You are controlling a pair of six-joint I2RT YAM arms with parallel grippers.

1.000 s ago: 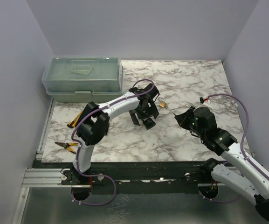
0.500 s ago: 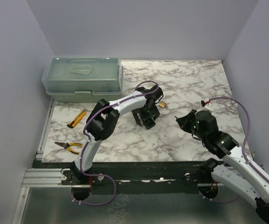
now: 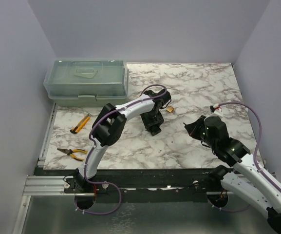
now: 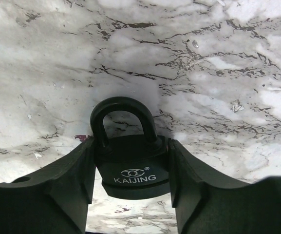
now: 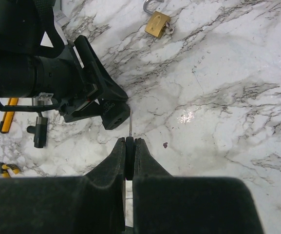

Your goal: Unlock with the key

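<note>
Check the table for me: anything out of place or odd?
Only the brass padlock beyond the black padlock: it lies loose with its shackle apparently swung open. The black one, shackle closed, sits squarely in the left gripper; the key is straight in the right gripper.

Both arms: white shell links with black joint housings. Left arm and right arm each carry a purple cable looped loosely along the outside. A small red connector sits at the right arm's cable end. Left gripper: matte black fingers, broad, with flat inner faces. Right gripper: black fingers tapering to narrow tips.
</note>
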